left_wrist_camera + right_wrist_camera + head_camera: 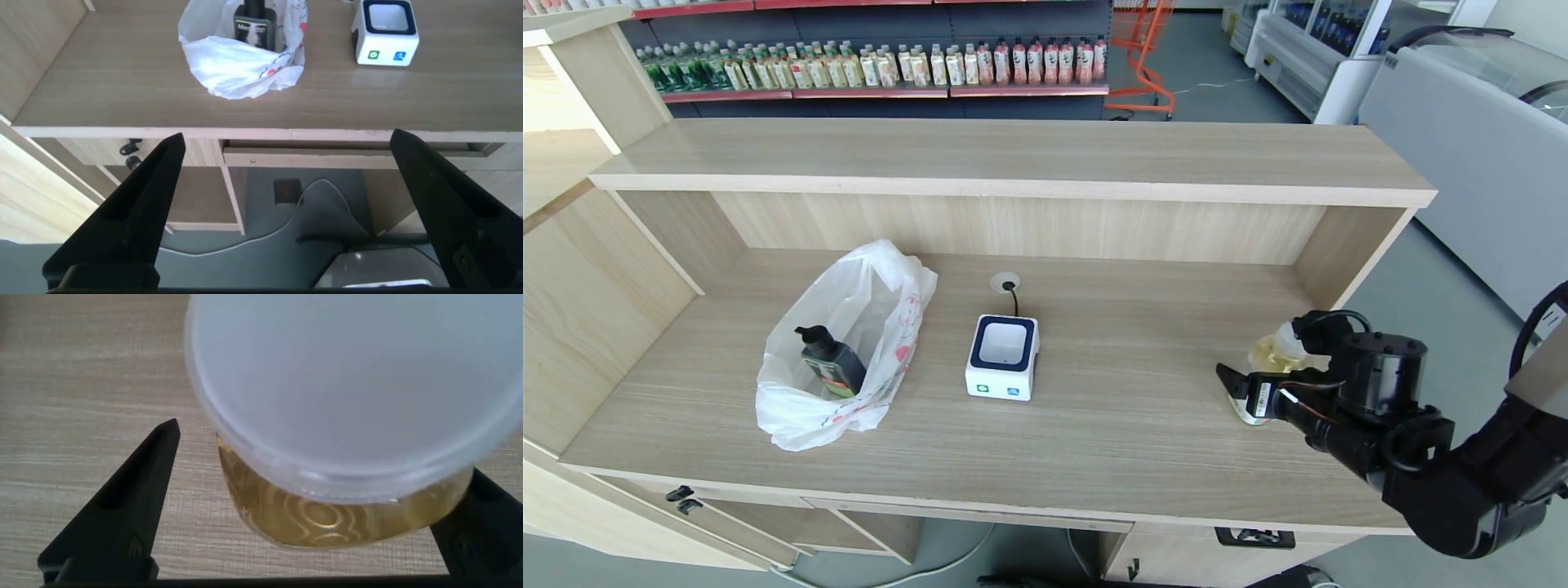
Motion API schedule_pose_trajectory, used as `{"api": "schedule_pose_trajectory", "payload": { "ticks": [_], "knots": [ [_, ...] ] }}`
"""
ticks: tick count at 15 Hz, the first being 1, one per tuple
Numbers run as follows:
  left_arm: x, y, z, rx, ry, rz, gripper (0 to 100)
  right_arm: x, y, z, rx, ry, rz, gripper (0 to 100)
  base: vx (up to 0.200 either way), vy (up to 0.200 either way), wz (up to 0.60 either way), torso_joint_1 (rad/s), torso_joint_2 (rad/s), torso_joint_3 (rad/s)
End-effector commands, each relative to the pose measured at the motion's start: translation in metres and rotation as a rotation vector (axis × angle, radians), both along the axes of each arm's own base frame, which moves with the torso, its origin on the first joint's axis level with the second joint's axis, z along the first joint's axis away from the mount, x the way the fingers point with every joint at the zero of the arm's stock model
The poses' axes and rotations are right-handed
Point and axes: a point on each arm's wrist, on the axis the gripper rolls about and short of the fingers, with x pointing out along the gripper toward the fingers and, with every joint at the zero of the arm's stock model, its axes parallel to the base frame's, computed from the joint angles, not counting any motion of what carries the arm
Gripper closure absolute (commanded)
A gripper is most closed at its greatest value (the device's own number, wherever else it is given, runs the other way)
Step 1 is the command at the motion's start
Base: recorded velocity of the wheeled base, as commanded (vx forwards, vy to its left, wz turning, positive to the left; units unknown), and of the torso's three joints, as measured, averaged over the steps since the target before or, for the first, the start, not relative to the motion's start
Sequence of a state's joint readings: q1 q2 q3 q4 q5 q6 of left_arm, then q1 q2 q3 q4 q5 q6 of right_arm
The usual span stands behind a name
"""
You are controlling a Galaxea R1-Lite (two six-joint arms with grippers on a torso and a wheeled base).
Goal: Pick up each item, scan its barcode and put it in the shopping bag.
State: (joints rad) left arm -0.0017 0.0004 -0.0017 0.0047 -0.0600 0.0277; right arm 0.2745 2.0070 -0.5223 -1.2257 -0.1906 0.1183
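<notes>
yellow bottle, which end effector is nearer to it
Right. The right end effector straddles the yellow bottle, a finger on each side. The left end effector is out in front of the counter, toward the bag.

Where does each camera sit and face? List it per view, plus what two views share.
Head view: on the head, facing forward and down at the wooden counter; right gripper shows.
Left wrist view: before the counter, facing the shopping bag and barcode scanner; left gripper shows, open.
Right wrist view: above the white cap of the yellow-liquid bottle, facing down; fingers flank it.
Shared: bag and scanner, in head and left wrist views.
</notes>
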Motion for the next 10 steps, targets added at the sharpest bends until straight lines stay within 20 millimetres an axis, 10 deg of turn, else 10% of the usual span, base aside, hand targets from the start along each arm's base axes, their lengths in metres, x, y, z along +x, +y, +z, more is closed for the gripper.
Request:
{"api": "schedule_pose_trajectory", "payload": {
  "ticks": [1, 2, 3, 10],
  "knots": [
    [0.000, 0.000, 0.000, 0.000, 0.001, 0.000, 0, 0.005, 0.001, -0.005, -0.006, 0.001, -0.001, 0, 0.000, 0.000, 0.00, 0.000, 0.00, 0.000],
    [0.000, 0.000, 0.000, 0.000, 0.001, 0.000, 0, 0.007, -0.001, -0.007, -0.028, 0.001, -0.002, 0, 0.000, 0.000, 0.00, 0.000, 0.00, 0.000],
    [0.000, 0.000, 0.000, 0.000, 0.001, 0.000, 0, 0.010, -0.003, -0.009, -0.040, -0.005, -0.003, 100, 0.000, 0.000, 0.00, 0.000, 0.00, 0.000],
    [0.000, 0.000, 0.000, 0.000, 0.001, 0.000, 0, 0.014, -0.008, -0.016, -0.272, -0.052, 0.027, 100, 0.000, 0.000, 0.00, 0.000, 0.00, 0.000]
  ]
}}
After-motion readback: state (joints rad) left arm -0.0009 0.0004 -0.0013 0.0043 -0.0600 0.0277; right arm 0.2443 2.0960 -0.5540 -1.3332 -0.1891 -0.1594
